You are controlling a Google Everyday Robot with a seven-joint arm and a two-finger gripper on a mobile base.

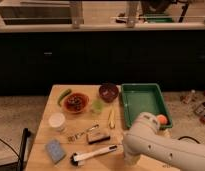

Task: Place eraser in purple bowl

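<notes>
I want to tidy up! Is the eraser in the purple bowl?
Out. The eraser lies on the table, apart from the purple bowl; the pincer hovers nearer the front edge.

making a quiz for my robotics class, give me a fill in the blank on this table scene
1. The eraser lies on the wooden ___, not in any bowl.
2. The purple bowl stands right beside the green ___.
3. The robot's hand hangs low, close to the white handle end of the long ___.
Missing words: table; tray; brush.
</notes>
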